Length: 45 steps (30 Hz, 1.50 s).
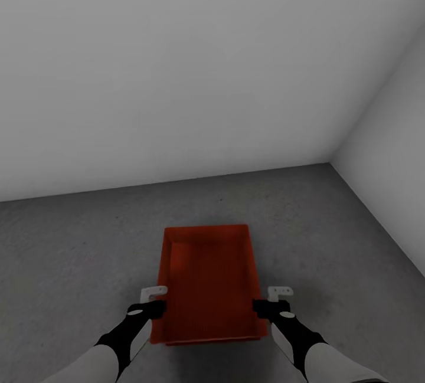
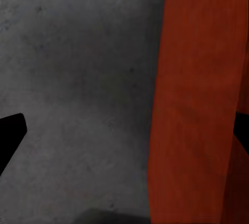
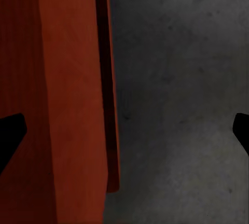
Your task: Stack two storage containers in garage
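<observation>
An orange-red storage container [image 1: 206, 282] lies lengthwise on the dark grey garage floor [image 1: 82, 247], straight ahead of me. My left gripper [image 1: 156, 307] is at its left long wall and my right gripper [image 1: 267, 306] at its right long wall, both near the close end. In the left wrist view the left gripper [image 2: 124, 133] is open, its dark fingertips [image 2: 11, 133] spread to either side of the container wall [image 2: 197, 105]. My right gripper [image 3: 124, 133] is open the same way astride the other wall [image 3: 62, 79]. A second thin orange-red edge [image 3: 113, 130] shows beyond that wall; I cannot tell whether it belongs to another container.
A plain white wall [image 1: 177, 76] rises behind the container, and a second white wall [image 1: 401, 147] meets it in a corner at the right. Mottled grey floor stretches to the left and right of the container.
</observation>
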### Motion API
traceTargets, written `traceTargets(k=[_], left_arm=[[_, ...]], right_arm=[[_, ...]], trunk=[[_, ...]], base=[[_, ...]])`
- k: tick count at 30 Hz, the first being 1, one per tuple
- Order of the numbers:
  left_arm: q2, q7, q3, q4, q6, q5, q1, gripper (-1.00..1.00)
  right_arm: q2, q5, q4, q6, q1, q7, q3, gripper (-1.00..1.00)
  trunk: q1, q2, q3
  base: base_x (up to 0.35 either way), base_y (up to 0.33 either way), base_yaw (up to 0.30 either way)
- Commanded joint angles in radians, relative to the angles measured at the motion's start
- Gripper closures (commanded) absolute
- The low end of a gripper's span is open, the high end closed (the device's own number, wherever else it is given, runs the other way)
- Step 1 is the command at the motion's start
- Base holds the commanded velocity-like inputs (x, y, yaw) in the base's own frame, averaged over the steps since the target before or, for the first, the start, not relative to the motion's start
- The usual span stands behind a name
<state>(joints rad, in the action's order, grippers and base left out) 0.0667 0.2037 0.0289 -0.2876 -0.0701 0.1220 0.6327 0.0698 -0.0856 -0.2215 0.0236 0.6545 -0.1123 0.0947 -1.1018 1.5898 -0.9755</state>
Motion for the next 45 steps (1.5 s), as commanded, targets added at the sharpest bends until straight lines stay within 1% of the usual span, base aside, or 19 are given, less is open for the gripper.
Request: traceTargets(k=[1,26,45], left_arm=[[0.0,0.004,0.004,-0.003,-0.005,0.009,0.0,-1.0],[0.003,0.006,0.003,-0.012,-0.007,0.011,0.0,-1.0],[0.002,0.006,0.002,-0.013,-0.007,0.011,0.0,-1.0]], right_arm=[[0.0,-0.009,0.001,0.002,0.001,-0.006,0.009,-1.0],[-0.001,-0.008,0.001,0.003,0.001,-0.007,0.008,-1.0],[-0.002,-0.008,0.001,0.002,0.001,-0.007,0.008,-1.0]], trunk=[[0.0,0.0,-0.001],[0.0,0.0,-0.001],[0.073,-0.133,0.059]], base=[[0.0,0.0,0.0],[0.0,0.0,0.0],[0.0,0.0,0.0]])
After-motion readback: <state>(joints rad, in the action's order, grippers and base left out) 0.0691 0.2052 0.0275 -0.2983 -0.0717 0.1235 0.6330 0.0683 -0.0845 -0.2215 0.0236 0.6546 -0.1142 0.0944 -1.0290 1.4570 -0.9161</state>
